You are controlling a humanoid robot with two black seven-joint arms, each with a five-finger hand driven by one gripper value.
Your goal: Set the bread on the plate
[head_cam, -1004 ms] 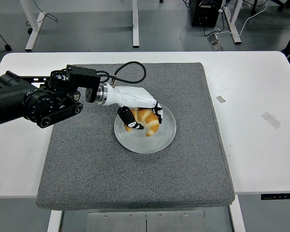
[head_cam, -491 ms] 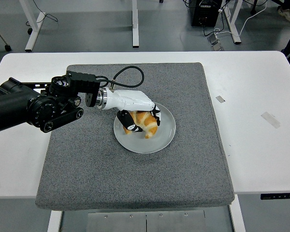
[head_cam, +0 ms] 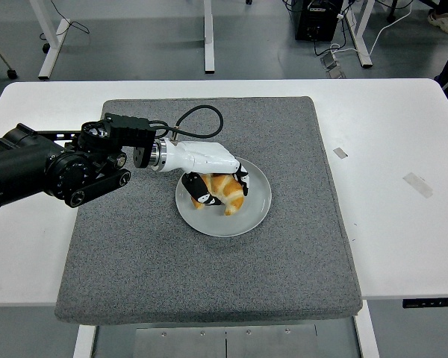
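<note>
Left hand (head_cam: 213, 173) curled around the bread (head_cam: 222, 191), fingers wrapped over its top and left side; grasp not released. Bread sits at frame centre, over the left-centre part of the plate (head_cam: 255, 211); whether it rests on the plate surface cannot be told. Plate lies on the grey mat (head_cam: 209, 268), which covers the middle of the white counter (head_cam: 403, 224).

Versus 1.0 s ago: hand and bread are lower and slightly further toward frame left; the black forearm (head_cam: 52, 168) has dropped a little at the left edge. Versus 0.5 s ago: change is very small, a slight further lowering. Plate and mat unmoved.

Two tape pieces (head_cam: 418, 184) on the counter at right.
</note>
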